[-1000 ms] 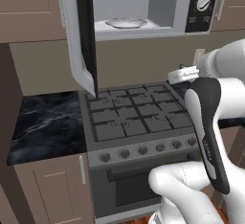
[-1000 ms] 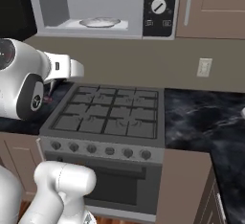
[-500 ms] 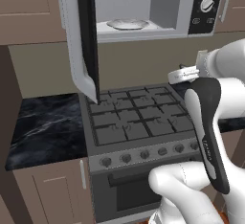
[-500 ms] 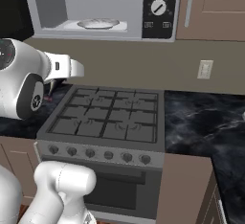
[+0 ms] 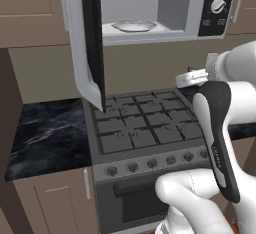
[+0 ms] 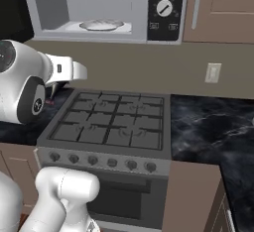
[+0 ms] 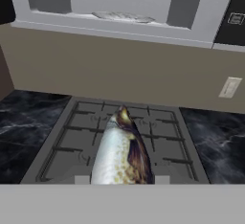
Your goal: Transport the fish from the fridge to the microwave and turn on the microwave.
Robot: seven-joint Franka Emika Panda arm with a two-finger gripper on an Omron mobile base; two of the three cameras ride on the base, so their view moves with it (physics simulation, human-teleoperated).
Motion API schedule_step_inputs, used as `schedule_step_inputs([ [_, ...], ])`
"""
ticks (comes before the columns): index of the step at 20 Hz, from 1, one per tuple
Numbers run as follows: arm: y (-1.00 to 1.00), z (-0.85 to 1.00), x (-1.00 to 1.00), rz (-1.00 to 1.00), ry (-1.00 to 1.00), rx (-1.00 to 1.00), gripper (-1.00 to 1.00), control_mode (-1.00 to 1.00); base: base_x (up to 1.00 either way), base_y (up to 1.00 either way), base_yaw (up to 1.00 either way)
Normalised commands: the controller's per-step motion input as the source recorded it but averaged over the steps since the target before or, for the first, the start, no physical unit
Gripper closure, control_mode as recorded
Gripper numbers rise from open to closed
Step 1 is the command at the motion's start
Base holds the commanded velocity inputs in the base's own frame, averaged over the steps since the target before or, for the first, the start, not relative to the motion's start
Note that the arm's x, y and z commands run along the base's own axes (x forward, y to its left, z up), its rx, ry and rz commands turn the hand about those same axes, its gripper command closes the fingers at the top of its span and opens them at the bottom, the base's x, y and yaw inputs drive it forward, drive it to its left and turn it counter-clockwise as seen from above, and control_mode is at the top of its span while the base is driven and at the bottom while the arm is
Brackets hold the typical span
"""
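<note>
We see the fish [image 7: 122, 152] clamped in the hand [image 7: 122, 180], its body running straight up the hand view from between the finger tips. It is slim and elongated, with a pale silvery flank on one side, a dark brown mottled back on the other, and a narrow pointed end farthest from the hand. It hangs in the air above the stove [image 7: 119, 141], clear of the grates. The microwave [image 5: 165, 8] sits on the wall above the stove with its door [image 5: 87, 43] swung wide open. A round glass plate [image 6: 101, 25] lies inside. The dark marble tabletop [image 6: 208, 127] flanks the stove.
</note>
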Motion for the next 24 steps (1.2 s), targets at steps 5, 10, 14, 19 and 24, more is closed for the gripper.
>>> schedule_step_inputs([
  [5, 0.0, 0.0, 0.0, 0.0, 0.0, 0.0, 1.0, 1.0, 0.43, 0.03, 0.0],
  [10, 0.0, 0.0, 0.0, 0.0, 0.0, 0.0, 1.0, 1.0, 0.34, 0.0, 0.0],
  [14, 0.0, 0.0, 0.0, 0.0, 0.0, 0.0, 1.0, 1.0, 0.2, 0.0, 0.0],
  [19, 0.0, 0.0, 0.0, 0.0, 0.0, 0.0, 1.0, 1.0, 0.02, 0.0, 0.0],
  [24, 0.0, 0.0, 0.0, 0.0, 0.0, 0.0, 1.0, 1.0, 0.0, 0.0, 0.0],
])
